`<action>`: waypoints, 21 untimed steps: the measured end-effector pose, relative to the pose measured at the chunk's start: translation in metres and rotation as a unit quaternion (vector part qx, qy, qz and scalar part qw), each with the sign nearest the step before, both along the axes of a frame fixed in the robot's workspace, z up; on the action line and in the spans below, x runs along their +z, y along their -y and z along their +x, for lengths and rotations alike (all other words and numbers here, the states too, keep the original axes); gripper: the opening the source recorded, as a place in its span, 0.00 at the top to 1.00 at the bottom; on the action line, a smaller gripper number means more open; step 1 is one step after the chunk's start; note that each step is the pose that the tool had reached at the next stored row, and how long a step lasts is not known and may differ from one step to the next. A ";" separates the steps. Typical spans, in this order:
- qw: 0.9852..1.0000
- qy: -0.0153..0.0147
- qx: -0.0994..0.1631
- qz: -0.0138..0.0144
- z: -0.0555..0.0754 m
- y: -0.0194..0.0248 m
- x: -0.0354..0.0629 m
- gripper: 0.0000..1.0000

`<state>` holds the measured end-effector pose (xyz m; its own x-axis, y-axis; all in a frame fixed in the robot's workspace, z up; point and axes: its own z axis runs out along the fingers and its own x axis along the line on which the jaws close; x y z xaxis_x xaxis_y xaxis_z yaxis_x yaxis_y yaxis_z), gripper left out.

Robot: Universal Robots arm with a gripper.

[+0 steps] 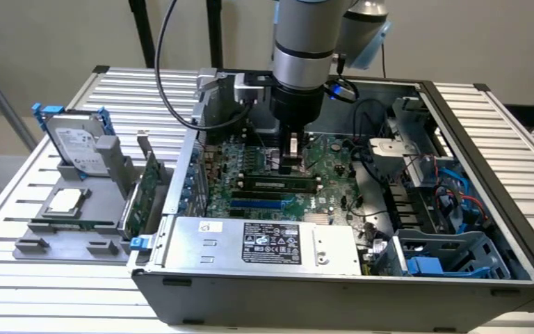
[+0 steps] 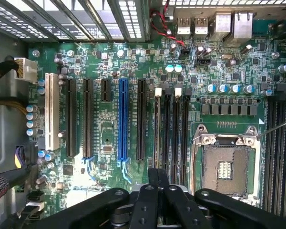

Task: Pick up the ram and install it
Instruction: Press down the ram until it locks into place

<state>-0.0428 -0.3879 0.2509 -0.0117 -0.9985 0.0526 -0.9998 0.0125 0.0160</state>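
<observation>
The ram (image 1: 277, 184), a thin dark stick with a pale label, stands lengthwise in a black slot on the green motherboard (image 1: 332, 156) inside the open computer case. My gripper (image 1: 292, 165) hangs straight down just above and behind it. In the wrist view my gripper (image 2: 157, 172) has its fingers pressed together with nothing showing between them, over the near end of the black memory slots (image 2: 176, 129). The empty processor socket (image 2: 227, 167) lies beside those slots.
A blue expansion slot (image 2: 123, 119) and black ones run parallel to the memory slots. The power supply (image 1: 267, 243) fills the case front; cables and a drive cage (image 1: 448, 254) crowd the exterior view's right. A grey fixture (image 1: 35, 247) outside holds a hard drive (image 1: 74, 142), a processor chip (image 1: 66, 202) and a green card (image 1: 142, 195).
</observation>
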 end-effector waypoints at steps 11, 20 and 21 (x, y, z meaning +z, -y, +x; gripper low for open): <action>1.000 0.000 0.000 0.000 0.000 0.0000 0.0000 1.00; 1.000 0.000 0.000 0.000 0.000 0.0000 0.0000 1.00; 1.000 0.001 0.000 0.000 0.000 0.0000 -0.0001 1.00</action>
